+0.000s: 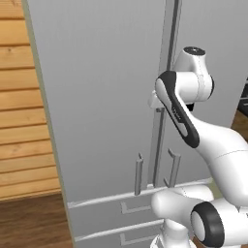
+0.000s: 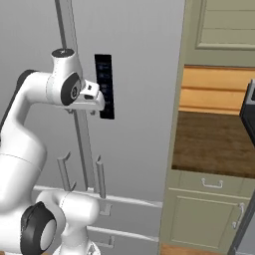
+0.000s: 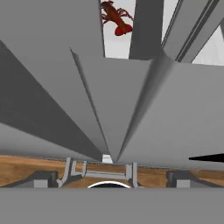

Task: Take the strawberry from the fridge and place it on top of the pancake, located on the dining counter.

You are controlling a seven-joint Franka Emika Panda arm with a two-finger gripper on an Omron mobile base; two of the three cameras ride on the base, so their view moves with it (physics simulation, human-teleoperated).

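Reaching up the front of the tall light grey two-door fridge (image 1: 106, 97), the white arm (image 1: 208, 140) has its wrist pressed close to the seam between the doors in the left base view. Both doors look closed, so the strawberry is probably behind them, straight ahead of the hand. Which shelf or bin it is on I cannot tell.

From the right base view, the two-finger gripper (image 2: 99, 104) sits well above the short vertical bar handles (image 2: 74, 64), which run up and down. A small dark panel (image 2: 104, 87) on the door is just past the fingers. The jaw spacing is too small to read here.

Looking along the hand, the fingertips (image 3: 41, 178) stand far apart with nothing between them, so the gripper (image 3: 112, 177) appears released and empty. Grey door faces fan out ahead. In a narrow pale gap at the far top lies a red lobster-like thing (image 3: 116, 19), not the berry. Opening a door probably comes first, with the jaws straddling the bar crosswise.
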